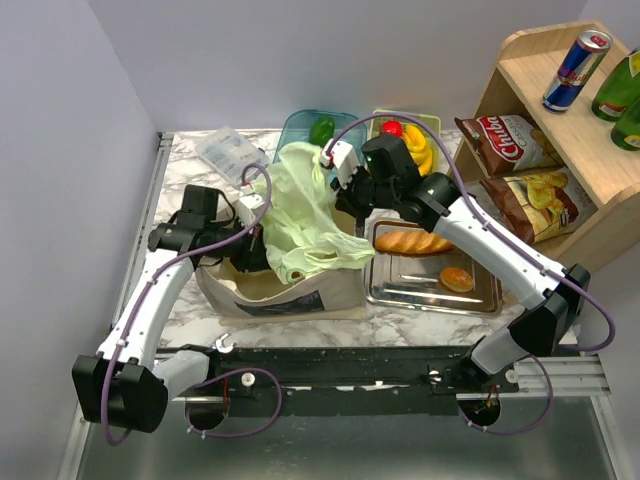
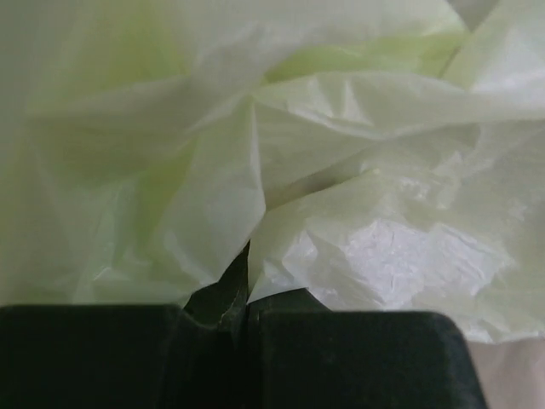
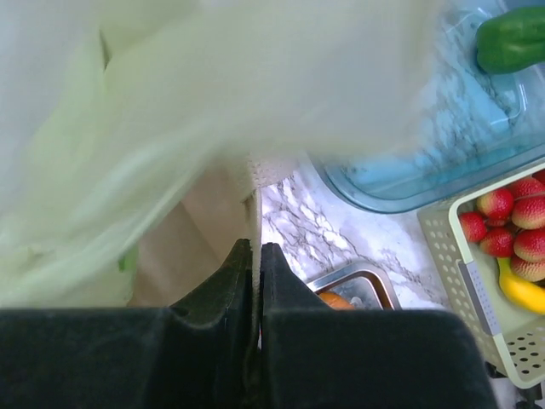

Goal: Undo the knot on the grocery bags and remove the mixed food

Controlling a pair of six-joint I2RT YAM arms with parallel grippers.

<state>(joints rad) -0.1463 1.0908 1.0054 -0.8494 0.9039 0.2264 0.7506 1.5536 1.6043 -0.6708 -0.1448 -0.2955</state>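
Observation:
The pale green bag (image 1: 300, 215) lies crumpled over the open beige tote (image 1: 285, 290). Its knot is hidden among the folds. My left gripper (image 1: 256, 232) sits at the green bag's left side; in the left wrist view its jaws (image 2: 247, 285) are shut with the thin green film (image 2: 358, 239) caught at the tips. My right gripper (image 1: 345, 203) is at the bags' right side, shut (image 3: 258, 256) on a cream strip that looks like the tote's edge (image 3: 257, 183). A green pepper (image 1: 321, 130) (image 3: 511, 38), strawberries (image 3: 511, 226) and bananas (image 1: 420, 155) lie in containers behind the bags.
A blue container (image 1: 300, 125) and a perforated basket (image 3: 477, 298) stand at the back. A metal tray (image 1: 430, 292) with a bread loaf (image 1: 410, 240) and a bun (image 1: 456, 278) lies right of the tote. A wooden shelf (image 1: 560, 130) holds crisp bags (image 1: 505, 140), a can (image 1: 577, 70) and green bottles (image 1: 620, 90).

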